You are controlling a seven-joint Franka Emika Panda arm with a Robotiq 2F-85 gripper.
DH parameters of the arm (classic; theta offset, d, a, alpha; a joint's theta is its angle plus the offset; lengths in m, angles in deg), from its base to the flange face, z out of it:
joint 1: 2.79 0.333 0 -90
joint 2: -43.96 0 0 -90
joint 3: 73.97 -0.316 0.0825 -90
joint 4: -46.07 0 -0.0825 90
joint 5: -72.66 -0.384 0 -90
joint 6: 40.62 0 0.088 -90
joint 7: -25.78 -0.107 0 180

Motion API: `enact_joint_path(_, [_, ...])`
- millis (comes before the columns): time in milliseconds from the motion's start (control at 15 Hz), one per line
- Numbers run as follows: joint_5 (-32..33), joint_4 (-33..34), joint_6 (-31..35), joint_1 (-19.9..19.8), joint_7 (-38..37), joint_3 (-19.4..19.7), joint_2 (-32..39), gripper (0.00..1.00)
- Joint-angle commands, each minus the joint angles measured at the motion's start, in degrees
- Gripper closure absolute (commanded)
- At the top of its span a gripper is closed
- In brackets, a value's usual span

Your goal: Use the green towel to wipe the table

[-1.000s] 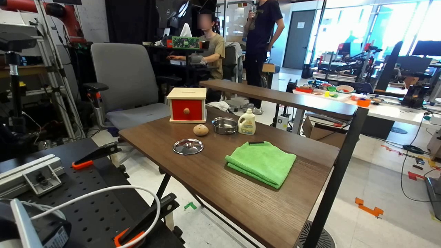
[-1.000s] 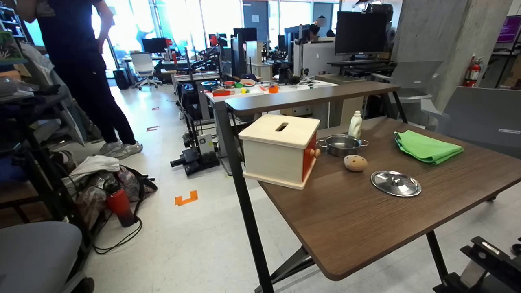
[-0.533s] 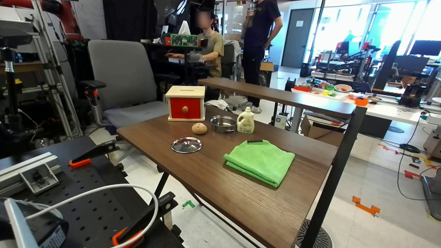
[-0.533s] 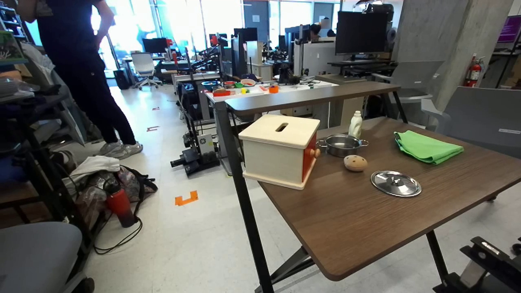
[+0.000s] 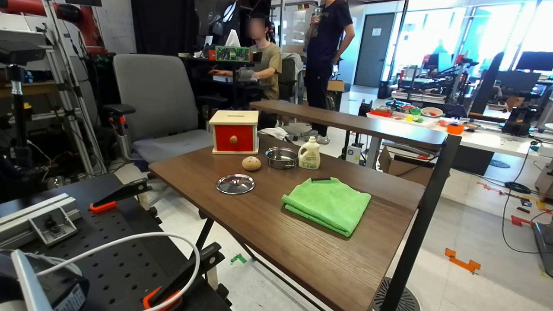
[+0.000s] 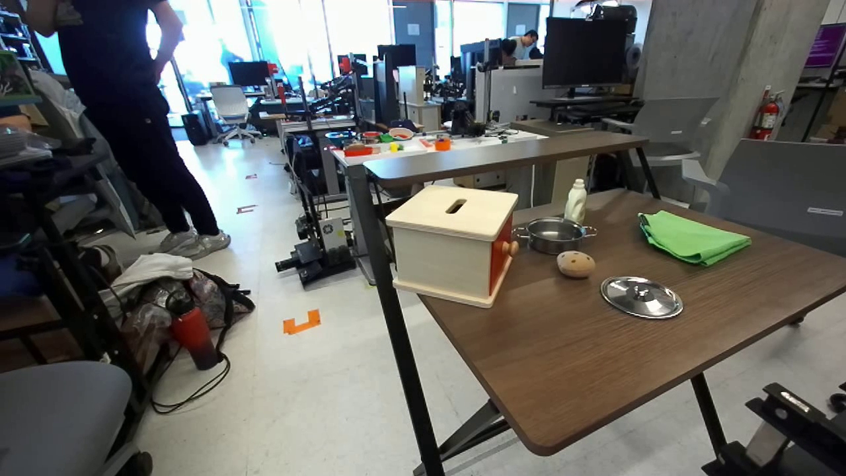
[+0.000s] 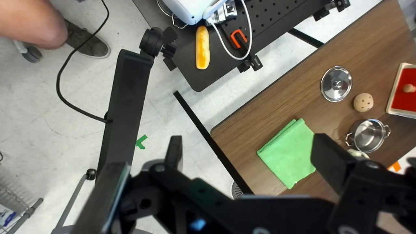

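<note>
The green towel (image 5: pixel 327 205) lies folded and flat on the brown table (image 5: pixel 268 224), close to one end of it. Both exterior views show it, and the wrist view has the towel (image 7: pixel 286 156) below the gripper, partly covered by a finger. My gripper (image 7: pixel 247 141) appears only in the wrist view. Its fingers are spread wide with nothing held between them. One finger (image 7: pixel 175 151) is seen over the floor, past the table's end, while the opposite one overlaps the towel's edge in the picture. I am well above the table, touching nothing on it.
A pot lid (image 5: pixel 236 184), a speckled potato-like object (image 5: pixel 251 163), a steel pot (image 5: pixel 281 158), a bottle (image 5: pixel 309 153) and a red-fronted wooden box (image 5: pixel 235 132) share the table. A raised shelf (image 5: pixel 345 119) and a black post (image 5: pixel 425 220) border it. A person's leg (image 7: pixel 32 24) shows nearby.
The towel and the other things on the table stay in place. The exterior pictures jitter slightly, and a distant person's head has shifted in the background.
</note>
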State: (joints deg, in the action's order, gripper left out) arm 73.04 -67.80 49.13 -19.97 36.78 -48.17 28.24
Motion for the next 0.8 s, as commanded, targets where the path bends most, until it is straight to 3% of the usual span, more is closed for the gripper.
enact_joint_path(0, [-1.33,1.18,2.42,-0.92,-0.99,-0.36,3.34,0.0])
enact_joint_path(400, [-5.02,4.07,16.14,-1.14,-3.62,-0.88,13.32,0.0])
enact_joint_path(733, [-8.45,8.54,22.05,-0.61,-2.92,-4.06,22.84,0.0])
